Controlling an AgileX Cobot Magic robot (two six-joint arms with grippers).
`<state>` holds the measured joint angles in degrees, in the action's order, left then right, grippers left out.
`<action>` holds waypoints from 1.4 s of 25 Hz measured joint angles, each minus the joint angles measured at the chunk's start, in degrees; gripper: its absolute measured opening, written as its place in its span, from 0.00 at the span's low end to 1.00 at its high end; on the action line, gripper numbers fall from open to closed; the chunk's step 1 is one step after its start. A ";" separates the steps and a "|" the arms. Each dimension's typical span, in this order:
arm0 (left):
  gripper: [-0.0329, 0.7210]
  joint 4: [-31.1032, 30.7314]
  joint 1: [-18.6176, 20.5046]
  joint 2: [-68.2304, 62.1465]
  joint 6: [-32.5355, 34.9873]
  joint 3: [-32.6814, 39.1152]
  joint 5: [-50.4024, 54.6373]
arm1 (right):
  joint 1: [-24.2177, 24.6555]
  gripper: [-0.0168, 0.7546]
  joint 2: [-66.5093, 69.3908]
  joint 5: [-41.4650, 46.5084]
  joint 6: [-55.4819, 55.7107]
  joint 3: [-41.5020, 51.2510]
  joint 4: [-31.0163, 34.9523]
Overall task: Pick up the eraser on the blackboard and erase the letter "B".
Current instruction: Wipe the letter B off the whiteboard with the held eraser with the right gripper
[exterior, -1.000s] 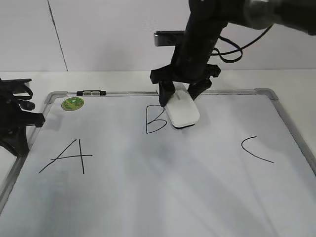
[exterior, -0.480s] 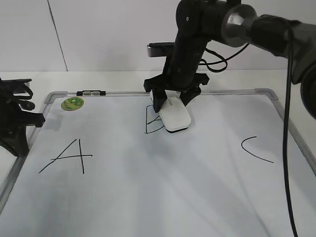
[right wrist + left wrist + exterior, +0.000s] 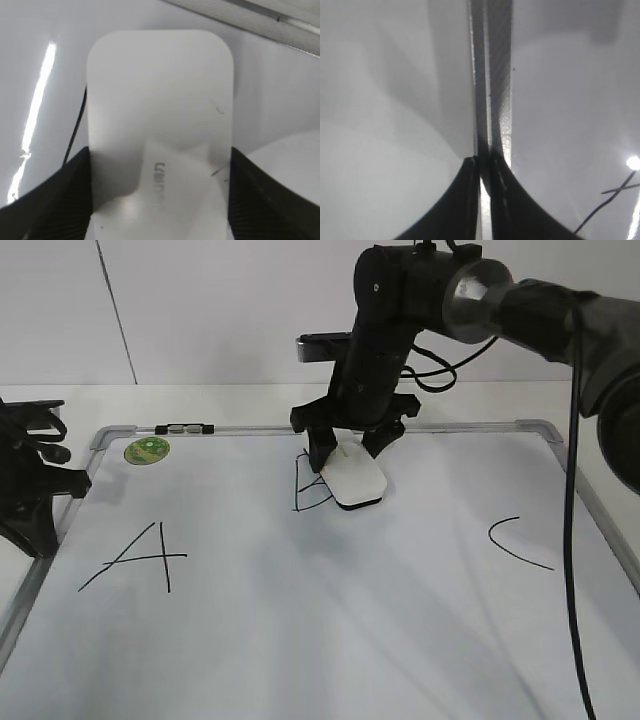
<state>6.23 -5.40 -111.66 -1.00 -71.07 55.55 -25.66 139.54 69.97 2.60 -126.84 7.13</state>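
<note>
White plastic, the eraser (image 3: 355, 478) sits clamped by its sides in the right gripper (image 3: 354, 445), felt flat on the blackboard (image 3: 320, 640), covering the right half of the letter "B" (image 3: 308, 485) so a sweep can wipe ink. Beside the board's frame, the left gripper (image 3: 482, 165) rests with its jaws nearly together on nothing.

Between the fingers of the right gripper (image 3: 157, 200) sits the eraser (image 3: 159, 125), smooth white plastic with a soft satin sheen and faint grey print. Under it, the blackboard (image 3: 300, 640) is a glossy white surface that throws back streaks of light, edged by a brushed grey metal frame (image 3: 492, 75). The gripper's fingers (image 3: 47, 200) look like matt black plastic, finely ribbed.
</note>
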 joint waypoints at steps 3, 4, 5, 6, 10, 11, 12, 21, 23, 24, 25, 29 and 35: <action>0.07 0.00 0.00 0.00 0.00 0.00 0.00 | 0.00 0.76 0.12 0.11 0.00 -0.03 0.00; 0.07 0.00 0.00 0.00 0.00 0.00 0.00 | 0.00 0.76 0.12 0.11 -0.12 -0.03 0.11; 0.07 0.00 0.00 0.00 0.00 0.00 0.00 | 0.00 0.76 0.21 0.11 -0.23 -0.12 0.23; 0.07 0.00 0.00 0.00 0.00 0.00 0.00 | 0.00 0.76 0.21 0.21 -0.31 -0.24 0.23; 0.07 -0.09 0.00 0.00 -0.04 0.00 0.00 | -1.02 0.75 0.32 0.28 -0.85 -0.32 -0.74; 0.07 -0.09 0.00 0.00 -0.04 0.00 0.08 | -1.65 0.75 0.32 0.28 -1.44 -0.32 -1.46; 0.07 -0.09 0.00 0.00 -0.14 0.00 0.21 | -2.40 0.75 0.32 0.28 -1.98 -0.32 -2.31; 0.07 -0.31 0.00 0.00 -0.13 0.00 0.65 | -10.92 0.75 0.40 0.08 -3.63 -0.32 -2.74; 0.07 -0.31 0.00 0.00 -0.13 0.00 0.76 | -11.26 0.75 0.40 0.08 -3.66 -0.32 -2.89; 0.07 -0.41 0.00 0.00 -0.13 0.00 0.76 | -11.26 0.75 0.44 0.08 -3.66 -0.32 -3.00; 0.07 -0.41 0.00 0.00 -0.13 0.00 0.76 | -11.26 0.75 0.44 0.08 -3.36 -0.32 -3.64; 0.07 -0.41 0.00 0.00 -0.13 0.00 0.76 | -11.49 0.75 0.44 0.08 -1.69 -0.38 -7.13; 0.07 -0.31 0.00 0.00 -0.13 0.00 0.76 | -9.31 0.75 0.53 0.08 -0.14 -0.38 -6.55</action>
<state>5.92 -5.40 -111.66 -1.13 -71.07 56.31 -34.97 140.08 70.06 2.46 -127.22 0.57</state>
